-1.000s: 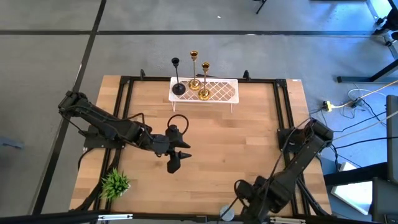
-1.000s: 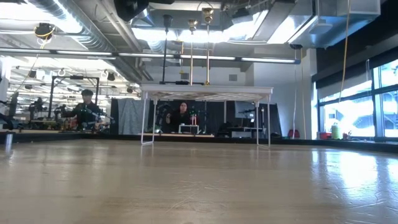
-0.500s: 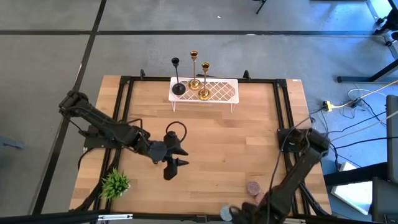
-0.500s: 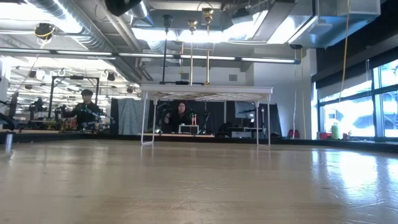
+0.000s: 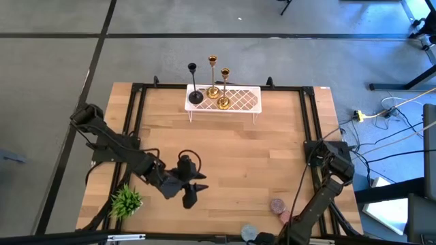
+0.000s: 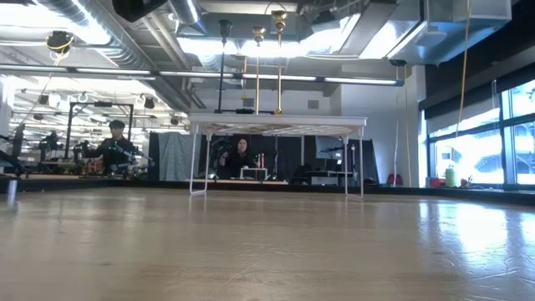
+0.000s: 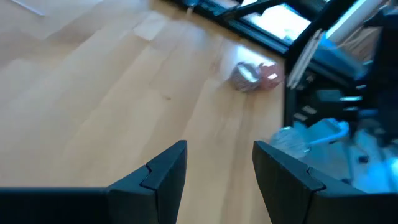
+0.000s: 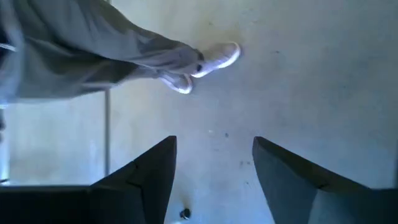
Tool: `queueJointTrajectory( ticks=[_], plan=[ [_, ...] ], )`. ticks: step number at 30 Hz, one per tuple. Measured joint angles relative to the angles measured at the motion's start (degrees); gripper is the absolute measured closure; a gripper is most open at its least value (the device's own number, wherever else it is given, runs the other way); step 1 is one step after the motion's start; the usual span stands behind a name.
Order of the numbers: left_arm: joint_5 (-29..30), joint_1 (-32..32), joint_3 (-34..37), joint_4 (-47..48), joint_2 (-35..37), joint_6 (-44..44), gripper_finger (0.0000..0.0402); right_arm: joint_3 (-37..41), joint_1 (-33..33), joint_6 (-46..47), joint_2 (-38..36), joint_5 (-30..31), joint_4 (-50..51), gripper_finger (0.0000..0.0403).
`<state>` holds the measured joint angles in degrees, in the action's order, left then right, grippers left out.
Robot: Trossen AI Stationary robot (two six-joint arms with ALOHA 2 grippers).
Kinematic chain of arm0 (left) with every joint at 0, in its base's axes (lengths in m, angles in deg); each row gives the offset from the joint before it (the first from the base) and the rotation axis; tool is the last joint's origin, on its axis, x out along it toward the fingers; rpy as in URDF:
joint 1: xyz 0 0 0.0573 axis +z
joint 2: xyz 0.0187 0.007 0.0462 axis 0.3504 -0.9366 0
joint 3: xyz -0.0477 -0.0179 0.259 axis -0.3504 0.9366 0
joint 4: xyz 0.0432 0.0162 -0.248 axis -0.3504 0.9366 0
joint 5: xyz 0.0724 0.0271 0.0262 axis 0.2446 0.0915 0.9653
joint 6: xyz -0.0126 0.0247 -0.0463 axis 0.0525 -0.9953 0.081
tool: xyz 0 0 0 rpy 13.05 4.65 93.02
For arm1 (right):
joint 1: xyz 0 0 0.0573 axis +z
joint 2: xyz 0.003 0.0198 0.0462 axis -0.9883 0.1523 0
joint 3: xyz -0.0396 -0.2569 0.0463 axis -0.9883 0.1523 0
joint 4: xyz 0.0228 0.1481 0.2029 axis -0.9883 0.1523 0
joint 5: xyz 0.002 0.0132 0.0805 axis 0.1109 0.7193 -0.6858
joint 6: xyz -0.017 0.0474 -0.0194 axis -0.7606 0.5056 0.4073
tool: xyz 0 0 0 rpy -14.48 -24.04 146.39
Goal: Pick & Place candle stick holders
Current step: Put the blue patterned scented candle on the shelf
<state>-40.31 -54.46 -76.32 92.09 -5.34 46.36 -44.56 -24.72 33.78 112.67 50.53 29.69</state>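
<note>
A grey concrete floor point(image 5: 286, 61) is seen around a light wooden table point(image 5: 238, 163) edged by a black frame. Beyond the table, in the low view, an open workshop is shown with ceiling ducts, strip lights, tall windows on one side and two people point(image 6: 117, 146) at benches far behind. A white lattice-topped stand point(image 5: 235, 101) is placed at the far middle of the table. On the left part of its top the three candle stick holders are set upright, close together: the black holder point(image 5: 194, 85) leftmost, one gold holder point(image 5: 212, 78) beside it, the other gold holder point(image 5: 224, 88) just right of that. The left gripper point(image 5: 191, 194) is held above the near left part of the table, its jaws partly open and empty. The right gripper point(image 8: 214, 180) is pointed past the table's near right edge at the floor, jaws apart with nothing between them; a person's trouser leg and white shoe point(image 8: 217, 59) are seen there. A small green plant point(image 5: 126, 201) stands at the near left corner, and a small pinkish object point(image 5: 276, 205) lies near the right front.
</note>
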Motion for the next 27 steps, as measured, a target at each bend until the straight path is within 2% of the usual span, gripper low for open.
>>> queueJointTrajectory(
  ticks=[6,14,19,27],
  plan=[
    [1.2,-1.7,0.0,-7.0,-3.1,3.8,0.0222,0.0,-0.7,1.9,0.0,-0.6,7.5,0.0260],
    [2.9,-4.4,0.0,-11.3,-5.0,6.6,0.0222,0.0,-2.9,4.7,-0.1,2.6,3.7,0.0388],
    [5.2,-5.1,0.0,-11.3,-5.0,6.6,0.0222,0.0,-3.4,6.9,-0.1,7.3,6.2,0.0399],
    [5.3,-4.9,0.0,-11.2,-5.0,6.5,0.0222,0.0,-4.7,6.6,-0.1,8.9,8.3,0.0401]
  ],
)
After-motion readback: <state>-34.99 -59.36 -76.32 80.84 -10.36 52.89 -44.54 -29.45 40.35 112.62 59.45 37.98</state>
